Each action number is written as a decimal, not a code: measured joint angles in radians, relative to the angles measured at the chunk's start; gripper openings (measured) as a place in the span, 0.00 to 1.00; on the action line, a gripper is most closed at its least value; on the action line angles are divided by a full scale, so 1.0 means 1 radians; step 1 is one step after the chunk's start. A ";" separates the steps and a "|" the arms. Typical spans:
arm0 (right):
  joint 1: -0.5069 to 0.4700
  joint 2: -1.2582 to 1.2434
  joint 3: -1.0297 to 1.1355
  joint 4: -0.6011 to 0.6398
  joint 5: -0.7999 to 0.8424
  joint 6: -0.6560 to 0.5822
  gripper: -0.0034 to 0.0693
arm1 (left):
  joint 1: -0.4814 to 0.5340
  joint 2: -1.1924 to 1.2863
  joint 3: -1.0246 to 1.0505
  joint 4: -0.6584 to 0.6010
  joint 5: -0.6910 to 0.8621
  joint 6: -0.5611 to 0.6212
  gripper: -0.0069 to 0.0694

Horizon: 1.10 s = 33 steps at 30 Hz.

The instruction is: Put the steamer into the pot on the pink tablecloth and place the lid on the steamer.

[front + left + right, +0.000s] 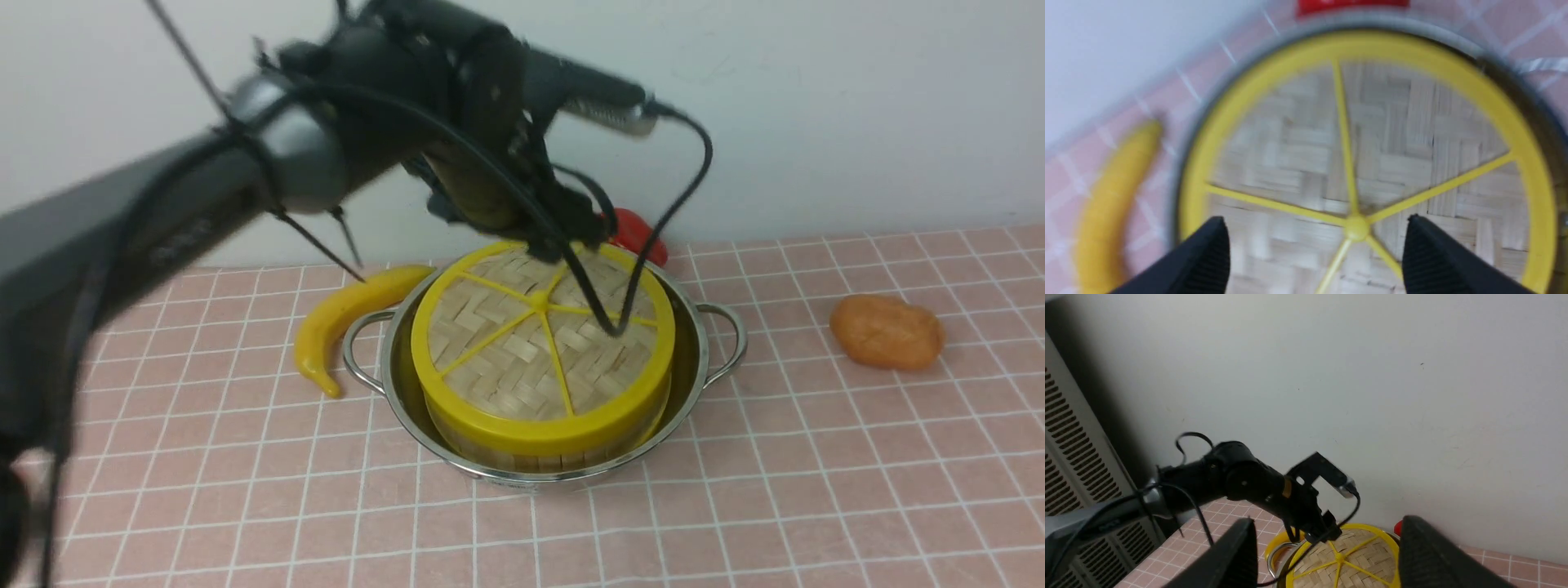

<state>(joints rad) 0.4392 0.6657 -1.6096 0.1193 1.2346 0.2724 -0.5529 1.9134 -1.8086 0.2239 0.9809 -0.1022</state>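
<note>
The shiny pot stands on the pink tablecloth. The steamer sits inside it, only its slatted wall showing. The woven lid with its yellow rim and spokes lies flat on top of the steamer. My left gripper hovers over the lid's far edge. In the left wrist view it is open above the lid, both fingers apart and holding nothing. My right gripper is open and empty, raised well back from the lid, and is outside the front view.
A yellow banana lies just left of the pot's handle. An orange lump lies to the right. A red thing sits behind the pot by the wall. A slatted vent panel stands beyond the left arm.
</note>
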 joint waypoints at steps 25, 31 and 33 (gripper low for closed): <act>0.000 -0.096 0.567 -0.254 -0.165 -0.147 0.12 | 0.000 -0.858 0.184 0.027 0.231 0.034 0.08; 0.000 -0.291 0.789 -0.259 -0.322 -0.147 0.03 | 0.000 -1.097 0.547 0.008 0.146 0.042 0.06; 0.000 -0.347 0.837 -0.266 -0.349 -0.147 0.03 | 0.000 -1.180 0.660 -0.002 0.061 0.042 0.06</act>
<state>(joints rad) 0.4392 0.3185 -0.7725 -0.1472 0.8853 0.1254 -0.5529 0.7335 -1.1483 0.2220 1.0423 -0.0602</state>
